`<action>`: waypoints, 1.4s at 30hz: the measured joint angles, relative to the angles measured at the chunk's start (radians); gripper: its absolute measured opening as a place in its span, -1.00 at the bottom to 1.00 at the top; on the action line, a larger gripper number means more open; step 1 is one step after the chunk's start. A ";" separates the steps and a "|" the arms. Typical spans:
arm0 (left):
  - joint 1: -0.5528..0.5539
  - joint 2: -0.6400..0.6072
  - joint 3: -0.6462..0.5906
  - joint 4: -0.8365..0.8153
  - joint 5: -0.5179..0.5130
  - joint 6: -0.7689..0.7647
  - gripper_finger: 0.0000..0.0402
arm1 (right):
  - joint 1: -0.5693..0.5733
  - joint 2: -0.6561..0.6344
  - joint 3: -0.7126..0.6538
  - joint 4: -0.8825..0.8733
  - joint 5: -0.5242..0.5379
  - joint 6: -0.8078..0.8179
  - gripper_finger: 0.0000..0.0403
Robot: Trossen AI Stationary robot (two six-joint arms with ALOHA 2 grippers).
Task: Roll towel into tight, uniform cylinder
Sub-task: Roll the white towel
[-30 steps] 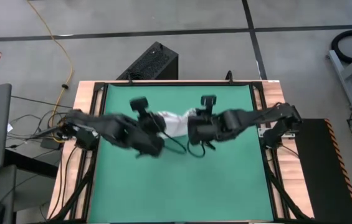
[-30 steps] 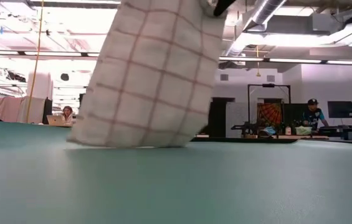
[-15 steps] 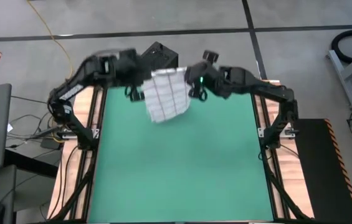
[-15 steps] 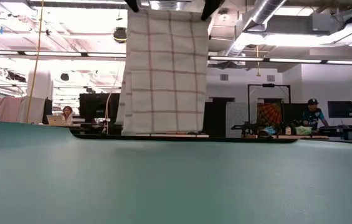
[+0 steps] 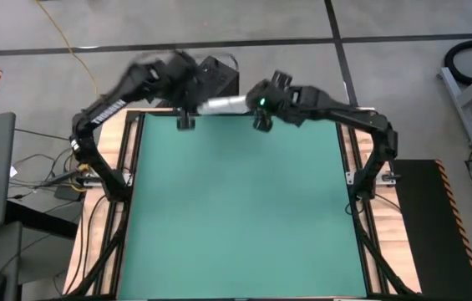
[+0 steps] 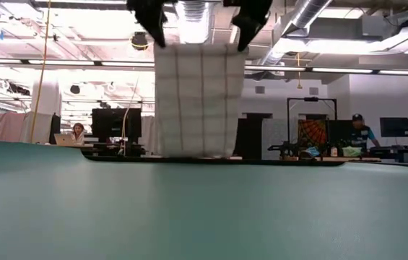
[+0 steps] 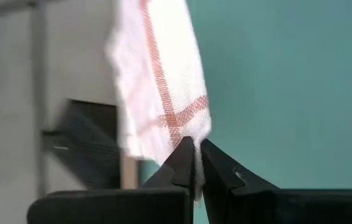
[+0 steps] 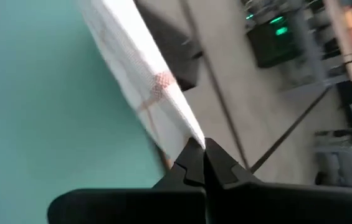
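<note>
White cloth crossed with thin red lines, the towel [image 6: 198, 100] hangs flat and limp from its top corners, a soft thin sheet with a faint grid, its lower hem just at the far edge of the green mat [image 5: 236, 217] as seen from table height. From above it shows only as a pale narrow strip [image 5: 223, 104] stretched between the two grippers, right over the mat's far border.

Each gripper pinches one top corner. The left gripper [image 7: 197, 163] has its dark pointed fingers closed together on the fabric, the weave and a red cross of lines plain just above them. The right gripper [image 8: 203, 155] is likewise clamped on its corner, the cloth running away from it as a taut white band.

Smooth and matte, the mat lies bare across its whole width, with open room all the way to the near edge and both wooden side rails [image 5: 109, 167]. A black box [image 5: 219, 75] sits on the floor just behind the far edge, close under the left gripper [image 5: 185, 117].

Half a second ago the towel hung further over the mat and showed broad from above; both arms have since carried it back towards the far edge. A second ago it was over the mat, hanging between them.
</note>
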State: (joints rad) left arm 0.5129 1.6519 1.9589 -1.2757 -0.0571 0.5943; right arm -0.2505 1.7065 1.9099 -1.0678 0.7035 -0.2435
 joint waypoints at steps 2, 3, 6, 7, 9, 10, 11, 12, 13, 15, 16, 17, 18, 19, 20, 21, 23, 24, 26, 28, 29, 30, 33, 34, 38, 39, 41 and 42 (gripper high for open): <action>-0.046 -0.012 -0.123 0.025 0.013 -0.030 -1.00 | 0.048 0.000 -0.054 -0.034 -0.016 0.051 -0.99; -0.076 -0.019 -0.188 0.049 0.013 -0.040 -1.00 | 0.076 0.000 -0.085 -0.043 -0.024 0.077 -0.99; -0.175 -0.055 -0.381 0.151 0.015 -0.101 -1.00 | 0.174 0.000 -0.184 -0.068 -0.027 0.178 -0.99; -0.211 -0.068 -0.443 0.187 0.017 -0.130 -1.00 | 0.208 0.001 -0.212 -0.085 -0.029 0.216 -0.99; -0.282 -0.093 -0.552 0.255 0.018 -0.195 -1.00 | 0.278 0.002 -0.269 -0.106 -0.048 0.302 -0.99; -0.322 -0.106 -0.605 0.292 0.019 -0.236 -1.00 | 0.314 0.002 -0.297 -0.108 -0.064 0.346 -0.99; -0.362 -0.115 -0.648 0.332 0.018 -0.281 -1.00 | 0.348 0.002 -0.325 -0.104 -0.081 0.388 -0.99; -0.401 -0.124 -0.686 0.363 0.019 -0.322 -1.00 | 0.382 0.002 -0.348 -0.101 -0.096 0.425 -0.99; -0.442 -0.130 -0.719 0.391 0.019 -0.360 -1.00 | 0.417 0.002 -0.372 -0.090 -0.120 0.465 -0.99; -0.521 -0.132 -0.773 0.457 0.020 -0.434 -1.00 | 0.476 0.002 -0.421 -0.048 -0.162 0.528 -0.99; -0.558 -0.132 -0.795 0.482 0.020 -0.461 -1.00 | 0.499 0.001 -0.445 -0.018 -0.192 0.558 -0.99; -0.591 -0.131 -0.815 0.511 0.024 -0.483 -1.00 | 0.520 0.001 -0.469 0.013 -0.225 0.583 -0.99; -0.624 -0.130 -0.837 0.547 0.025 -0.506 -1.00 | 0.540 0.001 -0.489 0.040 -0.252 0.607 -0.99; -0.651 -0.130 -0.858 0.582 0.023 -0.527 -1.00 | 0.556 0.001 -0.508 0.059 -0.269 0.628 -0.99; -0.675 -0.130 -0.876 0.618 0.023 -0.556 -1.00 | 0.569 0.001 -0.526 0.077 -0.278 0.649 -0.99; -0.695 -0.129 -0.892 0.654 0.021 -0.591 -1.00 | 0.581 0.001 -0.547 0.091 -0.287 0.672 -0.99; -0.728 -0.129 -0.914 0.704 0.018 -0.649 -1.00 | 0.599 0.000 -0.582 0.099 -0.317 0.711 -0.99; -0.741 -0.129 -0.924 0.722 0.015 -0.669 -1.00 | 0.605 0.000 -0.599 0.106 -0.333 0.725 -0.99; -0.759 -0.129 -0.949 0.767 0.001 -0.699 -1.00 | 0.613 0.000 -0.636 0.146 -0.371 0.740 -0.99; -0.765 -0.129 -0.984 0.832 -0.001 -0.726 -1.00 | 0.615 0.000 -0.667 0.198 -0.410 0.740 -0.99; -0.766 -0.129 -0.999 0.856 0.001 -0.741 -1.00 | 0.616 0.000 -0.680 0.218 -0.421 0.741 -0.99; -0.765 -0.129 -1.011 0.867 0.002 -0.755 -1.00 | 0.615 0.000 -0.690 0.230 -0.430 0.741 -0.99; -0.757 -0.129 -1.046 0.905 0.009 -0.784 -1.00 | 0.595 0.000 -0.695 0.239 -0.432 0.711 -0.99; -0.754 -0.129 -1.061 0.923 0.013 -0.793 -1.00 | 0.582 0.000 -0.695 0.246 -0.435 0.696 -0.99; -0.733 -0.129 -1.099 0.958 0.050 -0.817 -1.00 | 0.514 0.000 -0.695 0.267 -0.461 0.638 -0.99; -0.728 -0.129 -1.108 0.958 0.046 -0.820 -1.00 | 0.497 0.000 -0.695 0.273 -0.461 0.624 -0.99; -0.712 -0.129 -1.119 0.958 0.036 -0.825 -1.00 | 0.464 0.000 -0.695 0.281 -0.466 0.604 -0.99; -0.703 -0.129 -1.122 0.958 0.033 -0.826 -1.00 | 0.449 0.000 -0.695 0.283 -0.475 0.598 -0.99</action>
State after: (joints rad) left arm -0.1896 1.5230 0.8370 -0.3176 -0.0240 -0.2315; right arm 0.1983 1.7065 1.2152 -0.7845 0.2290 0.3547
